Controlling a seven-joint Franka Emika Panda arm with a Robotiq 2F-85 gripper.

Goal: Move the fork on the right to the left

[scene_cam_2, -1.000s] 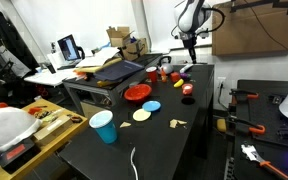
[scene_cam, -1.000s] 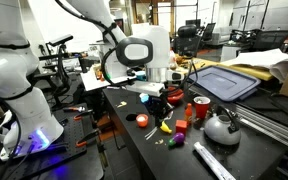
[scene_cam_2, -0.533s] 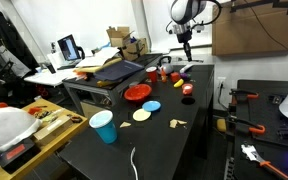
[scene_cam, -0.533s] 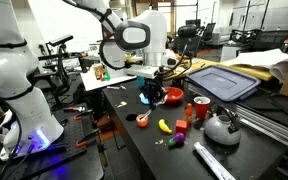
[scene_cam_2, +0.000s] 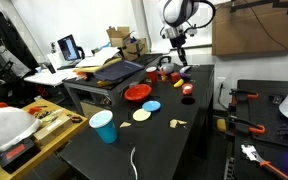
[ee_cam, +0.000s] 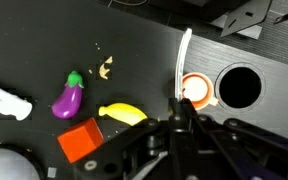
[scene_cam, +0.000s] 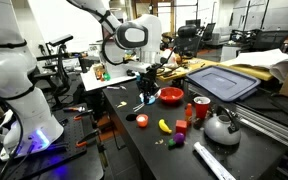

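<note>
The fork (ee_cam: 184, 60) is a thin white line running up from my fingertips in the wrist view, its lower end between them. My gripper (ee_cam: 179, 115) looks shut on that end. In the first exterior view the gripper (scene_cam: 147, 97) (scene_cam_2: 179, 62) hangs a little above the black table, left of the red bowl (scene_cam: 170, 96). The fork itself shows there as a thin pale line below the fingers. An orange and white round piece (ee_cam: 196, 90) (scene_cam: 141, 119) lies just beside the fork, below the gripper.
A yellow banana (ee_cam: 122, 114), purple eggplant (ee_cam: 67, 98), red block (ee_cam: 81, 140) and thick white bar (ee_cam: 4, 100) lie nearby. A kettle (scene_cam: 221, 127) and red cup (scene_cam: 200, 108) stand behind. A blue cup (scene_cam_2: 103, 127) and a thin pale utensil (scene_cam_2: 134, 162) are at the far end.
The arm has swung and the gripper has shifted a short way over the table, staying shut at about the same height.
</note>
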